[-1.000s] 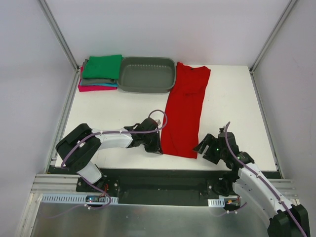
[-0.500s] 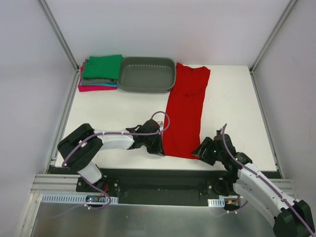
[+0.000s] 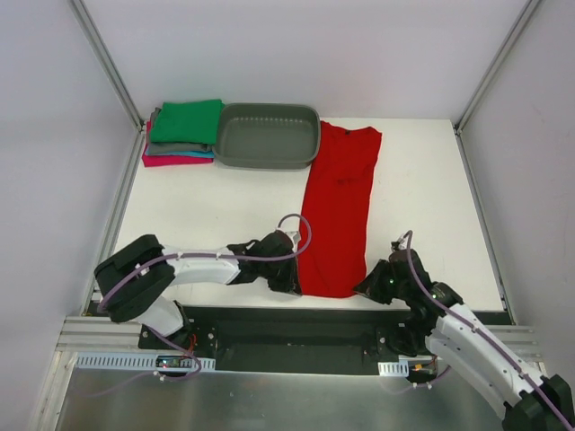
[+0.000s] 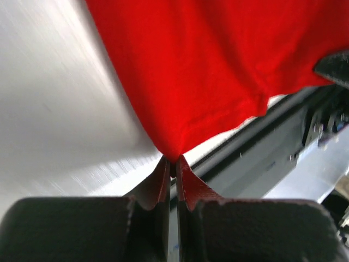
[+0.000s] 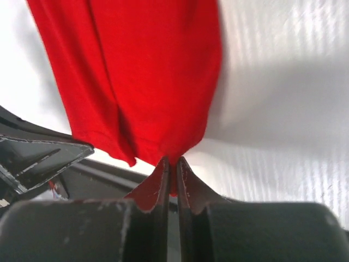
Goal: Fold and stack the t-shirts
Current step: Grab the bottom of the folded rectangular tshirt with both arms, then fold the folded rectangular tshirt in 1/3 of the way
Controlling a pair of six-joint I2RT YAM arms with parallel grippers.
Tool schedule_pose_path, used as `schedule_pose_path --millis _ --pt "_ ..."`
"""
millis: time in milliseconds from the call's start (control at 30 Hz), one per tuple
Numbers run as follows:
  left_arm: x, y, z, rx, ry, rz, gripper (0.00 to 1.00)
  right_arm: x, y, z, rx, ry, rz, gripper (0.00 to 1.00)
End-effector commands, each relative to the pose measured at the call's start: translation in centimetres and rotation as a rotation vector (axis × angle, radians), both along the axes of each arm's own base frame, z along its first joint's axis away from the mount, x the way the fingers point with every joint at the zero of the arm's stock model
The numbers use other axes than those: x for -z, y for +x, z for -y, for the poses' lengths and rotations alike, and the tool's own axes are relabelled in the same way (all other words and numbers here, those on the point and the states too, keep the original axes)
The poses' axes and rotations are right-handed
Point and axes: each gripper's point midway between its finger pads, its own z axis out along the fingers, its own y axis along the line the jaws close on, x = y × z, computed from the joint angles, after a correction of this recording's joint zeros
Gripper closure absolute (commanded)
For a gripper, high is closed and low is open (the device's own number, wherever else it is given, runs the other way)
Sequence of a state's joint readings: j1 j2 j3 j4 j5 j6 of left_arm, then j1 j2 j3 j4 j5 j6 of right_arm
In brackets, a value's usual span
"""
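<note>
From above, the red t-shirt (image 3: 337, 211) lies as a long strip down the white tabletop (image 3: 207, 206). Its collar end is beside the grey tub (image 3: 268, 135) and its hem is at the near edge. My left tool (image 3: 289, 278) is at the hem's left corner and my right tool (image 3: 368, 285) at its right corner. The folded stack (image 3: 182, 135), green on top, sits in the far left corner, well apart.

In the left wrist view, the fingers (image 4: 158, 185) are clamped on a pinch of red hem. In the right wrist view, the fingers (image 5: 158, 183) likewise grip the other corner.

I'd raise both corners together and level, keeping the hem taut between them, then carry it toward the collar so the halves land square.

The tabletop looks smooth and glossy, so the cloth may slide. White walls and aluminium posts close the cell in.
</note>
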State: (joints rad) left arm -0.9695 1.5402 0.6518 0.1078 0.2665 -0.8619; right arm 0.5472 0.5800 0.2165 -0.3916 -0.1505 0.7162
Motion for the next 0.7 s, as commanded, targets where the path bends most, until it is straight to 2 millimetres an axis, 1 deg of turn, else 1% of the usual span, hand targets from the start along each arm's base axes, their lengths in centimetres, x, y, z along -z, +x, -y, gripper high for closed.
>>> schedule_pose_path --millis 0,67,133,200,267,333,400,500,567,600,667 --pt "-1.3 -3.1 -0.9 0.010 0.023 0.045 1.00 -0.9 -4.3 -0.5 -0.113 0.062 -0.098 0.94" --pt "-1.6 -4.4 -1.2 0.016 0.032 0.061 1.00 -1.1 -6.5 -1.3 -0.166 0.139 -0.150 0.94" --pt "-1.5 -5.8 -2.2 0.029 0.063 0.052 1.00 -1.8 -8.3 -2.0 -0.207 0.217 -0.201 0.96" --pt "-1.9 -6.5 -2.9 0.023 0.059 0.052 1.00 -3.0 -9.3 -1.9 -0.222 0.245 -0.221 0.97" --pt "-3.0 -7.0 -2.9 0.027 0.024 0.070 1.00 -4.0 -10.1 -1.4 -0.235 0.235 -0.219 0.97" --pt "-4.6 -7.3 -2.6 0.057 -0.023 0.114 1.00 -5.0 -10.7 -0.9 -0.248 0.224 -0.214 0.97" --pt "-6.0 -7.1 -2.5 0.077 -0.062 0.176 1.00 -5.7 -11.3 -0.8 -0.279 0.231 -0.214 0.97" --pt "-7.8 -6.6 -2.1 0.103 -0.105 0.242 1.00 -5.8 -11.3 -1.2 -0.313 0.248 -0.201 0.94" --pt "-8.8 -6.1 -1.7 0.125 -0.120 0.292 1.00 -5.9 -10.6 -1.3 -0.317 0.239 -0.154 0.94" --pt "-9.2 -5.3 -1.6 0.104 -0.112 0.327 1.00 -6.0 -10.0 -1.2 -0.309 0.218 -0.124 0.94" --pt "-9.7 -4.3 -1.4 0.085 -0.098 0.371 1.00 -6.9 -8.4 -0.7 -0.287 0.161 -0.036 0.96"
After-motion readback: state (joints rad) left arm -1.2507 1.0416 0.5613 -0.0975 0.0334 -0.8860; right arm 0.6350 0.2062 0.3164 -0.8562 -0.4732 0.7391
